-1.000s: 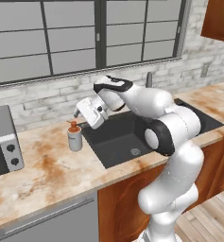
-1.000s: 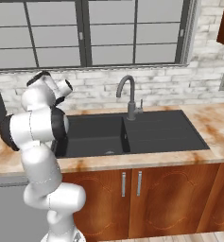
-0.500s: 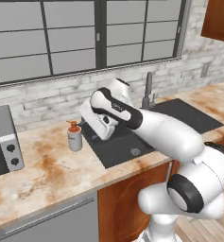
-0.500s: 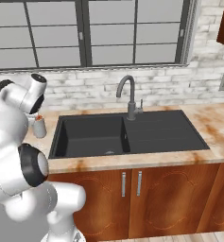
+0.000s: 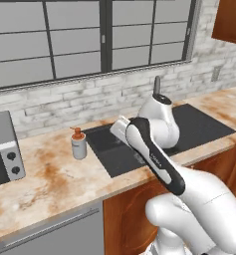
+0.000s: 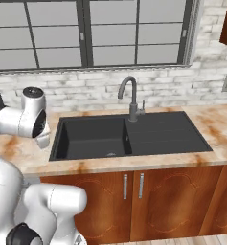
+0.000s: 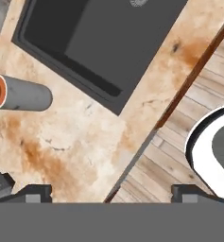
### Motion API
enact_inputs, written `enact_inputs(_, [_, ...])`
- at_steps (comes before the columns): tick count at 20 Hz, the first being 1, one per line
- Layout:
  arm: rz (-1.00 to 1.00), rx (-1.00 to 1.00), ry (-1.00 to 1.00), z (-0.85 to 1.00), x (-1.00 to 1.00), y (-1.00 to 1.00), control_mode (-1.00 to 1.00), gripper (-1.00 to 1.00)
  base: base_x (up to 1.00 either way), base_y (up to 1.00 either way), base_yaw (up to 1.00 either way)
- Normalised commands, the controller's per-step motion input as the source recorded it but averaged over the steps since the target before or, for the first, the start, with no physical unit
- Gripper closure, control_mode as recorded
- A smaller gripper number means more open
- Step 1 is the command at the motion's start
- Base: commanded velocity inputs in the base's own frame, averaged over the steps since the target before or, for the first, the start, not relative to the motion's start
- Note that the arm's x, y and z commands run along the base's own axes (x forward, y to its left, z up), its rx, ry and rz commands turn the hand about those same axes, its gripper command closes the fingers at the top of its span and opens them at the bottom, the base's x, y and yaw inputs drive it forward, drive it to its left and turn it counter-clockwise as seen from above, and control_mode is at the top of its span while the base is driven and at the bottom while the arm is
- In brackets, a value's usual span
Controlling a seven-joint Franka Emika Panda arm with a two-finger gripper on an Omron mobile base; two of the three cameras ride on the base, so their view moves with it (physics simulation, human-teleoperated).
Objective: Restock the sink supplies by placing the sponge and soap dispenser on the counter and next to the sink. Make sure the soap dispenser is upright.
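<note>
**Soap dispenser upright beside the sink, pincer released above the worktop**

The soap dispenser [image 5: 79, 145] is seen standing upright on the worktop [image 5: 50, 174], just to the left of the sink [image 5: 114, 149] and apart from its rim. Its pale grey body is topped by an orange-brown pump. In the hand view the same bottle [image 7: 21, 93] is seen from above, near the corner of the black basin [image 7: 99, 42], with rust-brown marbling spread over the stone around it.

The pincer [image 7: 111, 193] is held spread wide, its two dark fingertips [image 7: 33, 193] set far apart at the bottom of the hand view; nothing is gripped between them. Beneath it lie the front edge of the worktop and a wooden floor [image 7: 179, 137].

A grey faucet [image 6: 129, 98] is seen rising behind the basin [image 6: 93, 139], against a white brick wall [image 6: 172, 86] and windows [image 6: 110, 33]. A grey appliance with two round knobs [image 5: 2, 149] is set at the left end of the worktop. Small lettering runs along the dark band on the arm [image 5: 154, 157] but is too small to be read. The sponge cannot be made out.
</note>
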Motion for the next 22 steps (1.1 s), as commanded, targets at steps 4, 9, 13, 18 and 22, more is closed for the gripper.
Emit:
enact_inputs(4, [0.05,-0.18,-0.19,0.0,-0.64,-1.0,-1.0,-1.0,0.0,0.0,0.0])
enact_inputs(9, [0.07,-0.18,-0.18,0.0,-0.63,-1.0,-1.0,-1.0,0.0,0.0,0.0])
enact_inputs(13, [0.09,-0.2,-0.08,-0.13,-0.52,-0.81,-1.0,-1.0,0.0,0.0,0.0])
enact_inputs(18, [0.02,-0.05,0.01,-0.25,-0.17,-0.06,-1.0,-1.0,0.0,0.0,0.0])
enact_inputs(22, [-0.03,0.0,0.01,-0.1,-0.09,0.0,1.0,-1.0,-0.17,0.03,-0.14])
